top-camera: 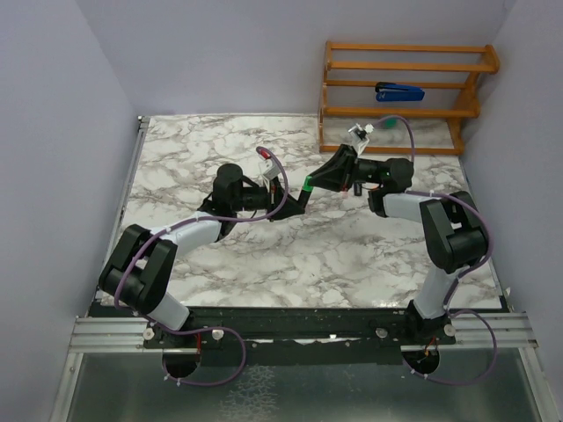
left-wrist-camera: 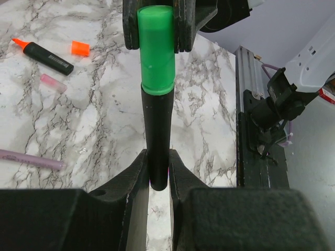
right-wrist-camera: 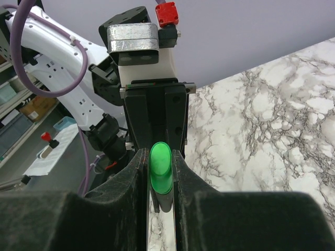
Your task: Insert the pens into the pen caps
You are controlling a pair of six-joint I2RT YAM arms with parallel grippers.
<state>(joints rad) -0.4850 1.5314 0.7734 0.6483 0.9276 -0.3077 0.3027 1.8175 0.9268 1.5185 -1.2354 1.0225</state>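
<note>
Above a white, grey-veined marble tabletop (top-camera: 220, 141) enclosed by plain pale lilac walls (top-camera: 220, 53), the two arms meet in mid-air. The left pincer (left-wrist-camera: 157, 168) is clamped narrowly on the lower end of a black-bodied marker pen (left-wrist-camera: 157, 130). The right pincer (right-wrist-camera: 159, 157) grips the bright green plastic cap (left-wrist-camera: 155, 49), whose rim meets the black barrel. On the tabletop beyond lie a black marker with an orange tip (left-wrist-camera: 46, 56), a small orange plastic cap (left-wrist-camera: 80, 48) just beside it, a short translucent pink piece (left-wrist-camera: 54, 82) and a slim pale pink pen (left-wrist-camera: 31, 159). A wooden rack (top-camera: 409, 48) in the far right corner carries a blue stapler-like object (top-camera: 400, 90).
</note>
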